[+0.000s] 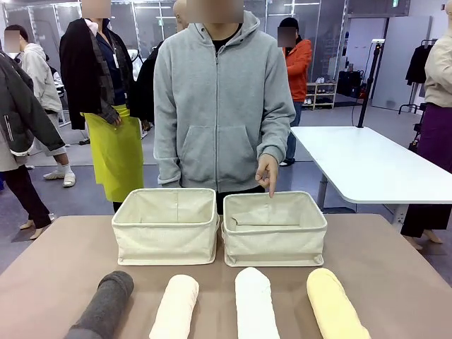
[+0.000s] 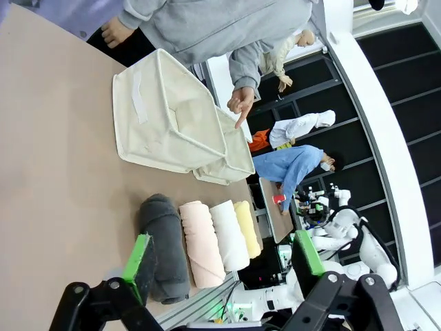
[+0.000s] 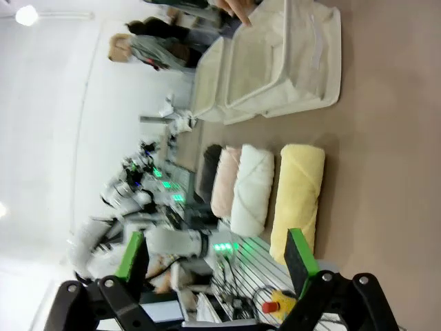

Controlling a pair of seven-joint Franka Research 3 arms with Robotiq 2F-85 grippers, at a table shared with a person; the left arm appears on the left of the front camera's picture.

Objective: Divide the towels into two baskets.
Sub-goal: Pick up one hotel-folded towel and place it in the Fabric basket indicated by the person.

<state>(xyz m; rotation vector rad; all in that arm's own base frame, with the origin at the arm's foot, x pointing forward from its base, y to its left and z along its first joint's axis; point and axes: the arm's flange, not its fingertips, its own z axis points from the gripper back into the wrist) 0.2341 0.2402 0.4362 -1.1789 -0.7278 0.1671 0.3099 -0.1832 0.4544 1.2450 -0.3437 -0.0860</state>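
Four rolled towels lie in a row along the near table edge: dark grey (image 1: 104,305), cream (image 1: 175,306), white (image 1: 254,304) and pale yellow (image 1: 334,305). Behind them stand two beige canvas baskets side by side, left (image 1: 167,226) and right (image 1: 274,229), both with nothing inside. A person in a grey hoodie points a finger (image 1: 268,176) down at the right basket. My left gripper (image 2: 224,265) hangs open short of the towels. My right gripper (image 3: 215,255) is open short of the towels. Neither holds anything.
The brown table (image 1: 56,261) has free room left and right of the baskets. A white table (image 1: 367,166) stands behind at the right. Several people stand behind the table.
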